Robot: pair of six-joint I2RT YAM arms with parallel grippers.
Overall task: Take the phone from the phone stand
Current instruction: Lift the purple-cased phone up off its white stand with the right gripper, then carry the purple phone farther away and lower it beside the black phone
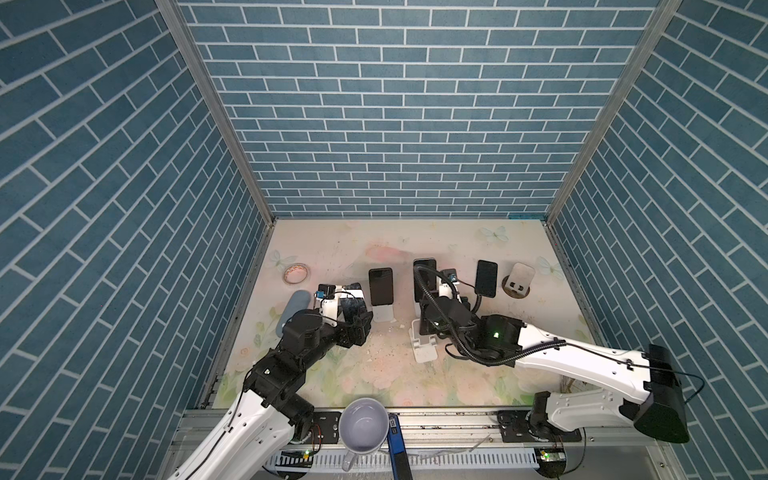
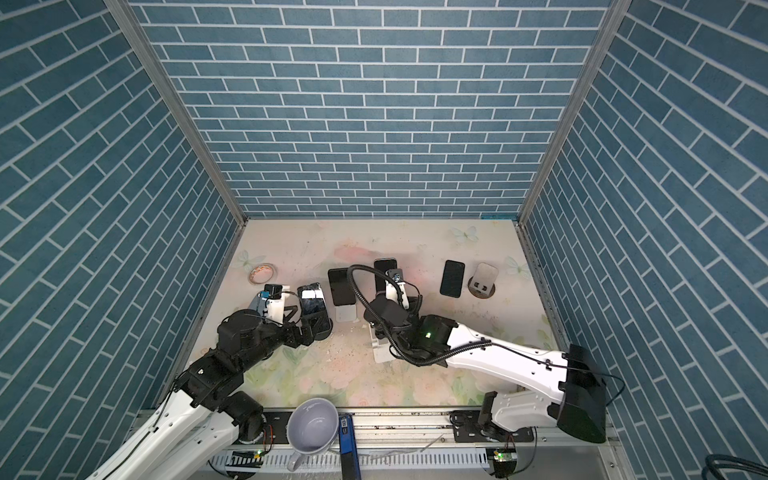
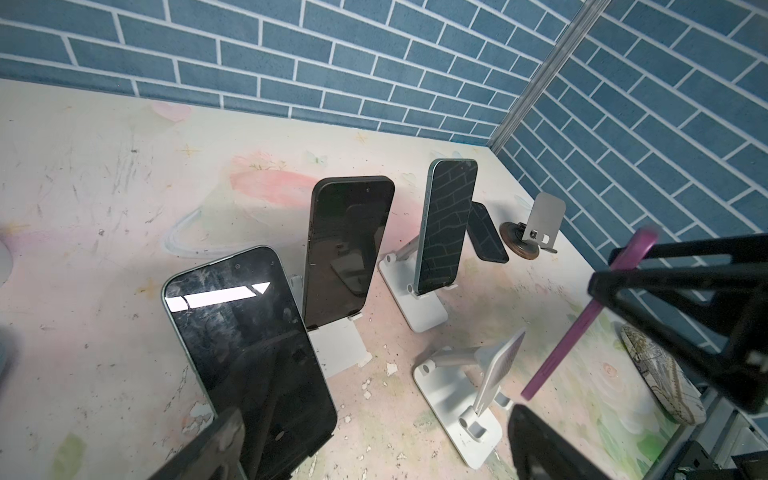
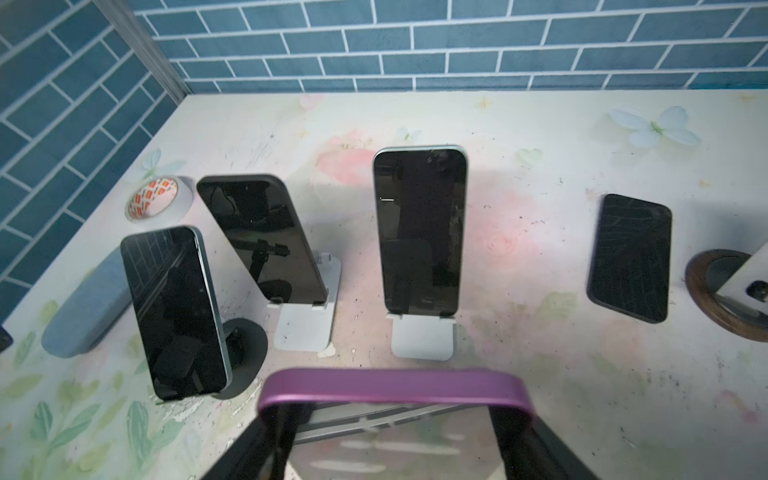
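Note:
My right gripper [image 4: 390, 432] is shut on the phone [image 4: 390, 388], a purple-cased one held by its two long sides. In the left wrist view the phone [image 3: 582, 320] shows edge-on. It tilts away from the back plate of the white phone stand [image 3: 465, 399], with its lower end close to the stand's front lip. In both top views that stand [image 1: 424, 347] [image 2: 380, 351] sits just below my right gripper [image 1: 428, 318]. My left gripper [image 3: 374, 457] is open beside a green-edged phone [image 3: 249, 353] on a black round stand.
Two more phones lean on white stands [image 1: 381, 286] [image 1: 424, 270]. Another phone [image 1: 487, 278] lies flat, next to a small stand on a brown round base [image 1: 518, 282]. At the left are a tape roll [image 1: 296, 274] and a blue-grey case [image 1: 291, 311]. A mug [image 1: 363, 424] sits on the front rail.

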